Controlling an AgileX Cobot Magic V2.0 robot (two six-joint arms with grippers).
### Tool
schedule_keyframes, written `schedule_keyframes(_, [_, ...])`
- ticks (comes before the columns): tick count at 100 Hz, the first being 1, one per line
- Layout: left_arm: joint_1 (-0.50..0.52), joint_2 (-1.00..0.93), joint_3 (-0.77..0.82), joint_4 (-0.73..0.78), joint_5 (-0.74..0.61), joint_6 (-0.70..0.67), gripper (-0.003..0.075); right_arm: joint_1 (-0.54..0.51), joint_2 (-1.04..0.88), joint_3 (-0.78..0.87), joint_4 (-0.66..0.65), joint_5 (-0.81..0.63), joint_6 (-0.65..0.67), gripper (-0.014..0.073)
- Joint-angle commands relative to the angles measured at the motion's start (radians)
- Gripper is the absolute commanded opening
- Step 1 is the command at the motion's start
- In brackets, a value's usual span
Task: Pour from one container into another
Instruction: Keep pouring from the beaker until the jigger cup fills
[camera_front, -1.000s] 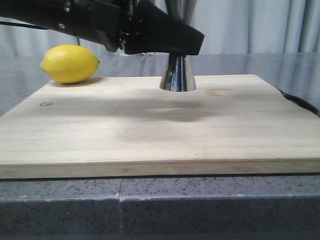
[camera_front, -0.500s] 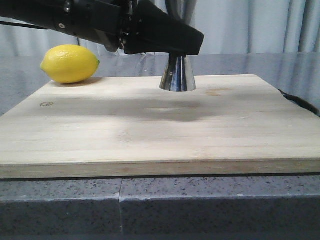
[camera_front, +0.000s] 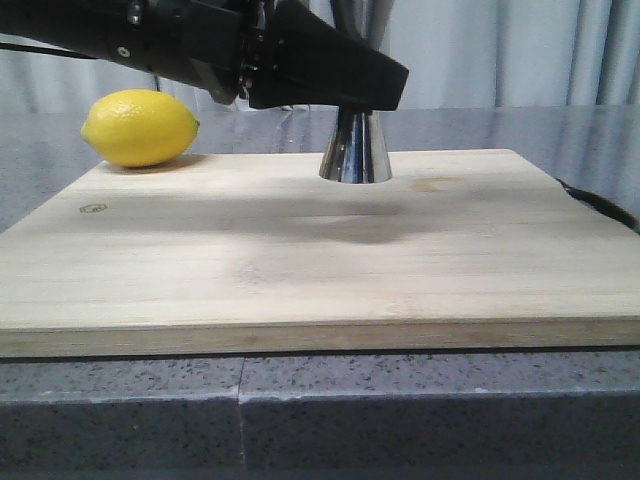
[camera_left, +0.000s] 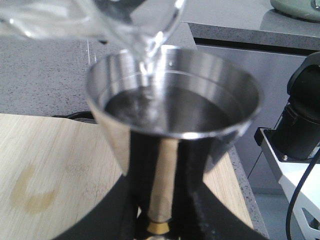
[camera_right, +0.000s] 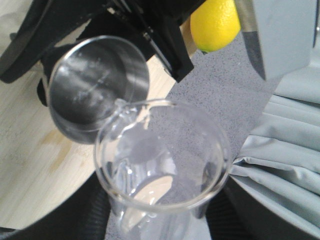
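While the right claw holds the tilted beaker by its body, water runs into the jigger. Glass — slick, fragile; grip mid-wall. Left claw clamps the jigger's waist.

Almost nothing has changed over the last second. In the front view my left arm has stayed where it was over the board. The shadow it casts on the wood looks the same, its dark patch just in front of the jigger no wider than before. The bright glints on the jigger's flared foot have not shifted either. I have no earlier wrist pictures, so I cannot tell whether the level in the jigger's cup or the tilt of the beaker has changed.
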Motion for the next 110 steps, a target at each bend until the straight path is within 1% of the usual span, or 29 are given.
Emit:
schedule_keyframes(1, [-0.008,-0.037,-0.029,-0.072,0.106,-0.006,-0.0013,0.001,-0.033,-0.036,0.015,-0.053,0.041,0.012])
schedule_keyframes(51, [-0.008,-0.037,-0.029,-0.072,0.106,-0.006,-0.0013,0.001,-0.034,-0.036,0.015,-0.053,0.183,0.012])
schedule_keyframes(73, [-0.008,-0.037,-0.029,-0.072,0.106,-0.006,-0.0013,0.001,-0.038,-0.036,0.021,-0.049,0.204,0.0119])
schedule_keyframes(78, [-0.008,-0.037,-0.029,-0.072,0.106,-0.006,-0.0013,0.001,-0.038,-0.036,0.021,-0.049,0.214,0.0107])
schedule_keyframes(90, [-0.008,-0.037,-0.029,-0.072,0.106,-0.006,-0.0013,-0.003,-0.038,-0.036,0.021,-0.053,0.276,0.008])
schedule_keyframes(110, [-0.008,-0.037,-0.029,-0.072,0.106,-0.006,-0.0013,-0.003,-0.038,-0.036,0.021,-0.07,0.388,0.008])
